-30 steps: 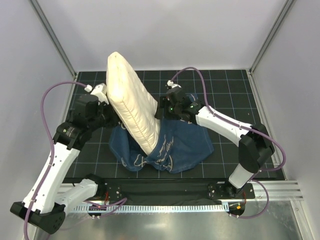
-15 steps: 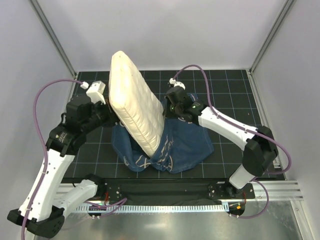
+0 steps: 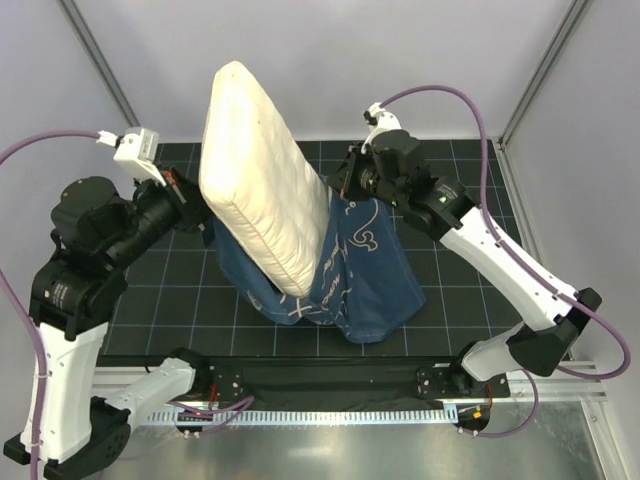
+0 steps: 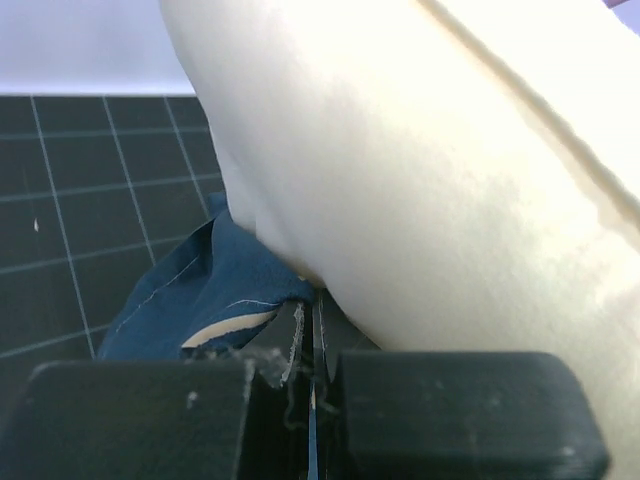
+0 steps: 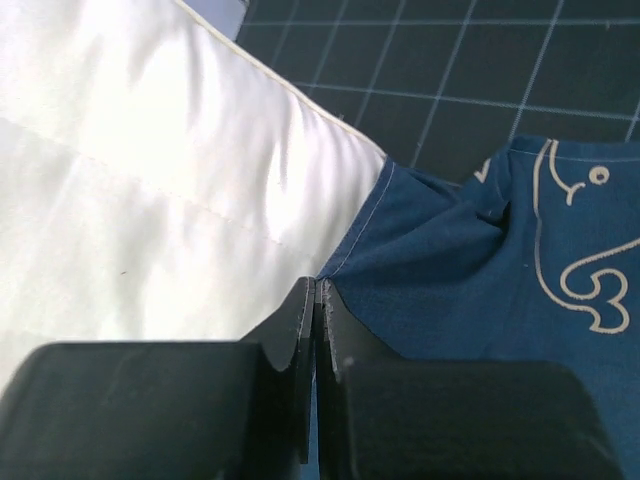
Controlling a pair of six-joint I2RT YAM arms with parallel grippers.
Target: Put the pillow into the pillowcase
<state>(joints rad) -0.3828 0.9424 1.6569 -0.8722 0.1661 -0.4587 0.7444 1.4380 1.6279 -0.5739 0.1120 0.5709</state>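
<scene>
The cream-white pillow [image 3: 262,185] stands tilted on end, its lower part sunk into the navy pillowcase [image 3: 365,270] and its upper half sticking out toward the back left. My left gripper [image 3: 200,218] is shut on the case's left rim, seen close up as blue cloth [image 4: 205,290] pinched beside the pillow [image 4: 440,190]. My right gripper [image 3: 340,192] is shut on the case's right rim [image 5: 470,280], right against the pillow [image 5: 150,190]. Both hold the case's mouth up off the mat.
A black gridded mat [image 3: 450,180] covers the table, with white walls and metal frame posts [image 3: 535,70] around it. The arm bases stand on a rail at the near edge [image 3: 330,385].
Both arms have risen, lifting the pillowcase's rim off the mat with the pillow in it. The right gripper closed on the right rim during this second; the case now hangs taller around the pillow.
</scene>
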